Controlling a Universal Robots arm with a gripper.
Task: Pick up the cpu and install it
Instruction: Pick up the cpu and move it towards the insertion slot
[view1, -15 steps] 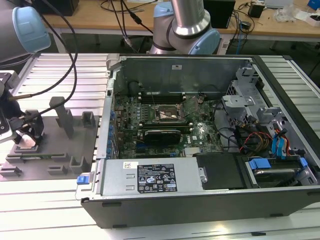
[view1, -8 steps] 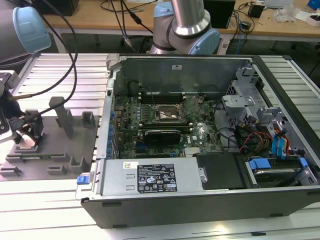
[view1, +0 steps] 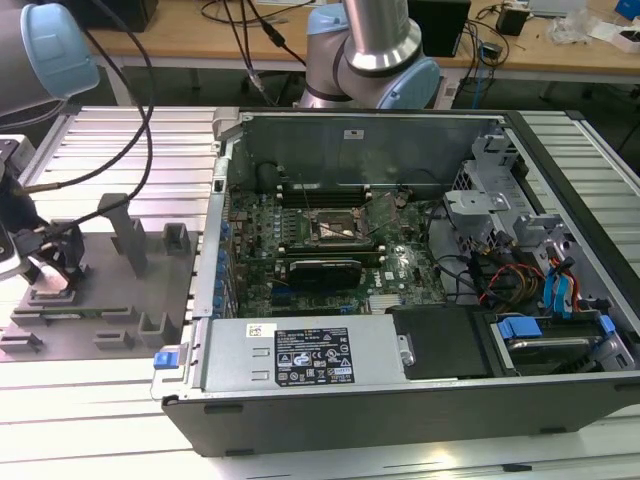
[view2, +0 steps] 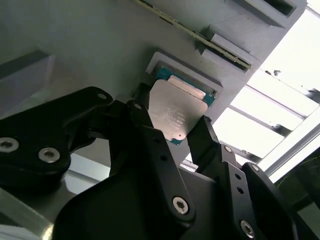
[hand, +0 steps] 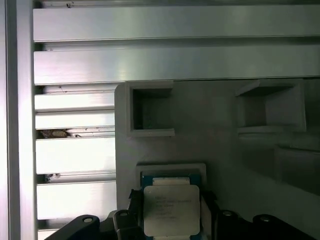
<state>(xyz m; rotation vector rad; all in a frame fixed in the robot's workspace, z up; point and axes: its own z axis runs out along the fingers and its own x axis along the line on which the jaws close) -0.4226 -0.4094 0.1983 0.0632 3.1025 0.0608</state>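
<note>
- Exterior view: one black articulated gripper (view1: 52, 282) is recorded at the exterior view's left, low over a matt grey moulded fixture plate (view1: 110, 300) with upright posts and pockets. The plate is laid on a ribbed aluminium table (view1: 100, 420). An open dark steel computer case (view1: 400, 405) is set beside the plate. It holds a green motherboard (view1: 300, 262) with a square black-and-metal socket frame (view1: 335, 226), well apart from the gripper.
- Second wrist view: the cpu (view2: 176, 112), a small flat square chip with a brushed silvery metal top and a thin teal-green rim, is seated in a shallow grey recess (view2: 162, 62) of the plate. Smooth black hinged fingers (view2: 145, 127), fastened with bright screws, are set against two opposite edges. The gripper is judged to be closed on the cpu, which is not yet raised from the recess.
- First wrist view: the cpu (hand: 171, 210) is catalogued between the dark finger ends, level in its pale-walled seat. Two square open-topped pockets (hand: 150, 112) are noted beyond it, then long bright aluminium slats (hand: 175, 65).
- Step in hand, as judged: the pick-up, at the grasp, with installation not begun. Only narrow, rigid edges are offered by the thin chip, and no purchase is given by its slick top. A level, even hold and a straight rise clear of the recess walls are therefore called for.
</note>
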